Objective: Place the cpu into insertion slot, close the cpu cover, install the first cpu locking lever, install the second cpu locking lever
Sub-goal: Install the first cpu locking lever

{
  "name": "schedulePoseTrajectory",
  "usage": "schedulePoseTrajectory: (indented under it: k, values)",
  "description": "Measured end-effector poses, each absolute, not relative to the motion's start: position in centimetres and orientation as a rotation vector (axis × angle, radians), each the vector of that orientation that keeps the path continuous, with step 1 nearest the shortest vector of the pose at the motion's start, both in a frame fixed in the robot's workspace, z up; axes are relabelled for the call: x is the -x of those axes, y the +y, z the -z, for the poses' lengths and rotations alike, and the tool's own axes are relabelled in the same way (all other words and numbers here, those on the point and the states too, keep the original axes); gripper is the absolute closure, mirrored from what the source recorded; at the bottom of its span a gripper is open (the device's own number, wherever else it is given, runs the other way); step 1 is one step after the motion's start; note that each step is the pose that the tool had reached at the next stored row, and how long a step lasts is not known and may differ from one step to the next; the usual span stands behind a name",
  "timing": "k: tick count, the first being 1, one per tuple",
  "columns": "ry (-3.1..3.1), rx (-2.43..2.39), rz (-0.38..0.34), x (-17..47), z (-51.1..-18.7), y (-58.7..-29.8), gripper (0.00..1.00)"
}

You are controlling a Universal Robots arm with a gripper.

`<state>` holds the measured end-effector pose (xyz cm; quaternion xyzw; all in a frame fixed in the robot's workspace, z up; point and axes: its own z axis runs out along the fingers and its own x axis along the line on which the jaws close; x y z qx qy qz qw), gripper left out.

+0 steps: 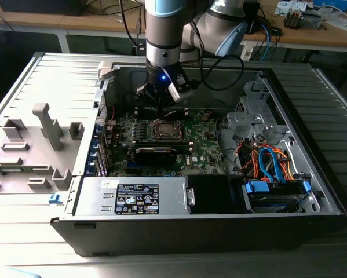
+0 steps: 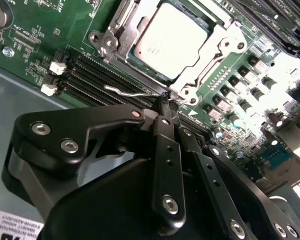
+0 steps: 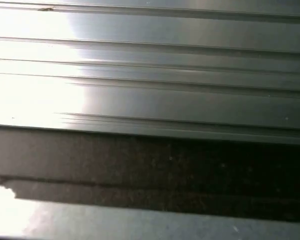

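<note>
The silver-grey cylindrical robot arm (image 1: 161,35), at the upper centre of the exterior view, has light blue caps at its rounded joints and a black band low on its wrist section. A small blue light (image 1: 163,76) glows beneath that band. A thick black cable (image 1: 219,78) loops off the joint toward the frame's upper right. In the second wrist view, the matte black metal gripper (image 2: 166,102) spans the lower frame: rounded link plates, two slim bar-shaped fingers (image 2: 166,150) with small holes, and shiny silver hex-socket screws (image 2: 69,146) at the pivots.
</note>
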<state>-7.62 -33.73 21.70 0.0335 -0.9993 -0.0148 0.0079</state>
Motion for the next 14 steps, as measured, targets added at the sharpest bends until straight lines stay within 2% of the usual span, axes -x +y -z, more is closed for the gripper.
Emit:
schedulePoseTrajectory:
  k: [14]
  values:
    - [-3.124,-0.106,0.046,5.4,-20.6,-33.7,0.89]
